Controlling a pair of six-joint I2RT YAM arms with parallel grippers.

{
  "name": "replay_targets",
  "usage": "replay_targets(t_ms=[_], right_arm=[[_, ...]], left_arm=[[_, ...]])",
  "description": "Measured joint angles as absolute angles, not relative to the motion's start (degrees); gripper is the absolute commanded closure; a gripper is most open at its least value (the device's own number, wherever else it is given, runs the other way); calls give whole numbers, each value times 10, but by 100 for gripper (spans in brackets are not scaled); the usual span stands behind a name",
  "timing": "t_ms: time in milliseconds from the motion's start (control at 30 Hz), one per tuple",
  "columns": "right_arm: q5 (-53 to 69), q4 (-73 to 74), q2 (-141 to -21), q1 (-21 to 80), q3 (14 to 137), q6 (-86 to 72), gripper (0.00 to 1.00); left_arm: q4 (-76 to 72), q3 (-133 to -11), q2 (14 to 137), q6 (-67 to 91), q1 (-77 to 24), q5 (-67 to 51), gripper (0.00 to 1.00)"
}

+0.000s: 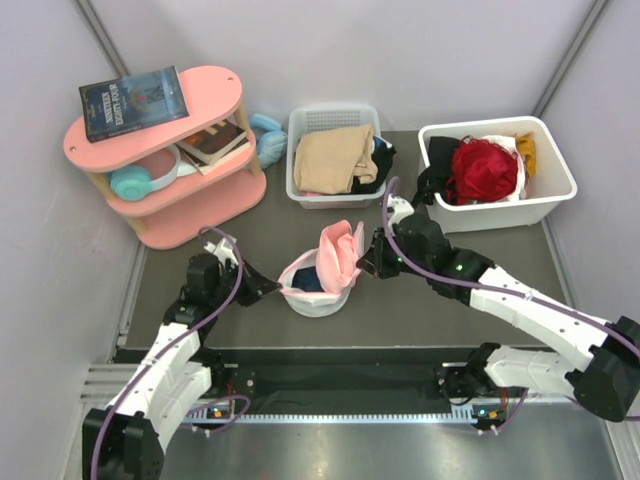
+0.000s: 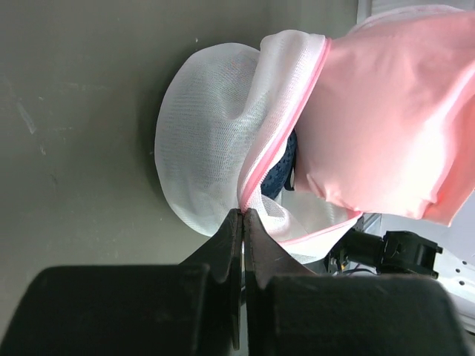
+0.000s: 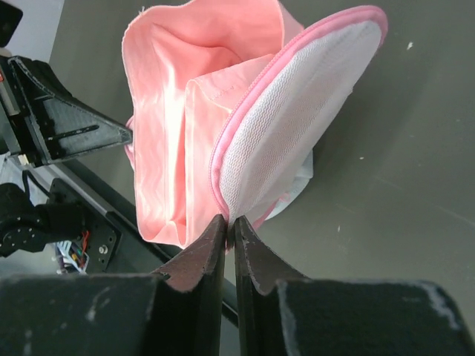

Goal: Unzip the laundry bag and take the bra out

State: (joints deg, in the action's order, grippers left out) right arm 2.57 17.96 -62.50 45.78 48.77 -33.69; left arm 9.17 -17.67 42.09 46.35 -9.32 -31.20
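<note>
The laundry bag (image 1: 318,292) sits on the dark table (image 1: 400,315) in the middle, between my two arms. Its mouth is open and the mesh flap with the pink zipper trim stands up. Through the gap I see only a small dark blue piece of the bra (image 2: 283,165). The rest is hidden behind a shiny pink fabric (image 3: 167,111) that rises out of the bag. I cannot tell if this is lining or another garment.

My left gripper (image 2: 243,215) is pinched together on the rim, with mesh caught between the fingers. My right gripper (image 3: 228,221) is closed on the pink trim of the raised flap.

I judge the mesh thin, very light and soft, so it will follow any pull. One hand must keep the rim while the other goes in. The bra looks soft and light too, and a thin strap could catch on the zipper. I would take it by the edge of a cup. The white bins (image 1: 520,212) with clothes stand well apart, at the far side.
</note>
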Motion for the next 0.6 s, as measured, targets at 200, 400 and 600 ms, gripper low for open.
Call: replay_targets(t_ms=[200, 400, 600], right_arm=[[53, 150, -668, 467, 490, -336, 92], [74, 130, -727, 499, 506, -337, 86], [87, 106, -766, 525, 507, -343, 66]], left_arm=[[93, -180, 423, 464, -93, -310, 100], [91, -193, 431, 466, -93, -310, 100], [90, -195, 434, 468, -93, -310, 100]])
